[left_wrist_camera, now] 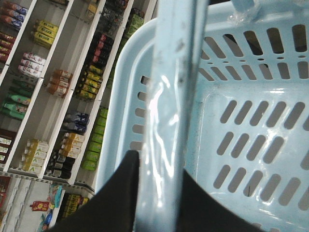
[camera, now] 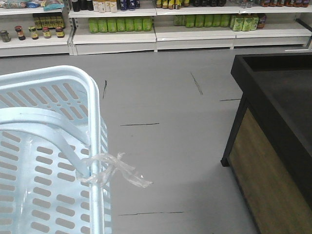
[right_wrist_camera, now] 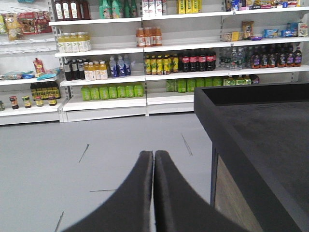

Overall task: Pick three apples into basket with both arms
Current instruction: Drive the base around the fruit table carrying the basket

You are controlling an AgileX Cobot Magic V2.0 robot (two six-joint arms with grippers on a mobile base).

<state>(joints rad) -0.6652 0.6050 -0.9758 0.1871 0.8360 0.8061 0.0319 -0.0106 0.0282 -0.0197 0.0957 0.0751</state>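
Shelving (right_wrist_camera: 106, 104) of bottles fills the wall ahead of my right gripper (right_wrist_camera: 154, 159), the labels too small for me to read. The black counter (right_wrist_camera: 260, 125) sits to its right. The basket (camera: 48, 83) lies just beyond my left gripper (left_wrist_camera: 161, 193), which clamps its handle (left_wrist_camera: 174, 72). My right fingers press together, empty. A plastic scrap (camera: 117, 170) clings to the rim.

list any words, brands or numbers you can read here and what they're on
No text can be read in any view.
Shelf bottles and jars: the labels are too small and blurred to read.
Basket: no writing shows.
Black counter: no writing shows.
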